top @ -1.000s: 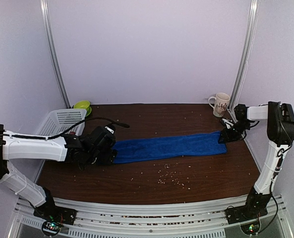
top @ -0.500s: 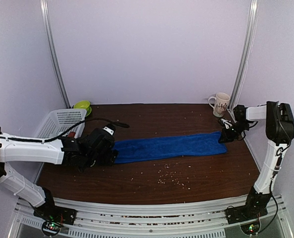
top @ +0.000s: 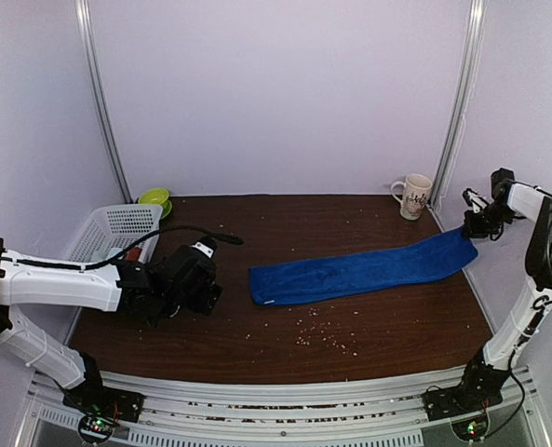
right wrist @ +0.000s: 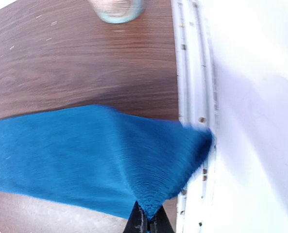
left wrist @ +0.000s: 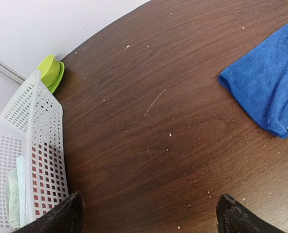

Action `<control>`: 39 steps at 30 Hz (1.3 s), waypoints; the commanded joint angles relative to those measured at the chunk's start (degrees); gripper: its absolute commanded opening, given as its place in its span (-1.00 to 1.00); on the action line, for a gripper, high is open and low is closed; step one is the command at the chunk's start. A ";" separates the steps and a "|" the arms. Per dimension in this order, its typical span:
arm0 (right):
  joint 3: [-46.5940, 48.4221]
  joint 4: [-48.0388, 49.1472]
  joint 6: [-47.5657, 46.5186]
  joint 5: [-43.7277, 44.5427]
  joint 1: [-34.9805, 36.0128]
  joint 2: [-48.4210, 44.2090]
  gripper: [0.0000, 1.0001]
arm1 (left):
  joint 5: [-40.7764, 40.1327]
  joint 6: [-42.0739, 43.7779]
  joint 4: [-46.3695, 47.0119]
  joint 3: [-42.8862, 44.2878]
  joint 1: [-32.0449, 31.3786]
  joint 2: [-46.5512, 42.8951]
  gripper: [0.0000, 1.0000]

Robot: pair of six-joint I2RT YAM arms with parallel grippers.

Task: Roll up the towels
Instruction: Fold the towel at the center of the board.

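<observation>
The royal blue towel (top: 359,272) lies as a long folded strip across the brown table, its right end lifted toward the right wall. My right gripper (top: 474,226) is shut on that end; the cloth is pinched between its fingertips in the right wrist view (right wrist: 148,218). The towel's left end shows in the left wrist view (left wrist: 267,87). My left gripper (top: 194,291) is open and empty, low over bare table left of the towel; its fingertips (left wrist: 63,216) stand wide apart. The mint-green towel (left wrist: 15,191) lies in the white basket.
A white perforated basket (top: 108,228) stands at the back left, a lime-green bowl (top: 154,198) behind it. A white patterned mug (top: 415,196) stands at the back right. Crumbs dot the table near the front. The right wall rail (right wrist: 192,73) is beside the right gripper.
My right gripper has lifted and pulled the blue towel's end to the right, toward the wall. The towel slid right, out from under my left gripper, which stayed in place.
</observation>
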 commanded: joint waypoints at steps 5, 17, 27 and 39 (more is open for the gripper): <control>-1.74 -4.34 0.30 -4.89 19.36 -4.65 -1.00 | 0.07 -1.58 2.33 -0.68 -0.40 0.95 0.95; 11.85 -5.60 5.06 -10.72 44.10 11.37 -1.00 | -1.84 -2.79 1.81 -0.83 -0.40 1.74 0.96; 25.76 -6.14 7.27 -15.18 54.51 22.22 -1.00 | -3.04 -4.27 0.09 0.05 -0.40 2.81 0.96; 38.15 -8.02 8.98 -15.38 60.67 32.77 -1.00 | -3.37 -4.57 0.06 0.34 -0.40 4.31 0.96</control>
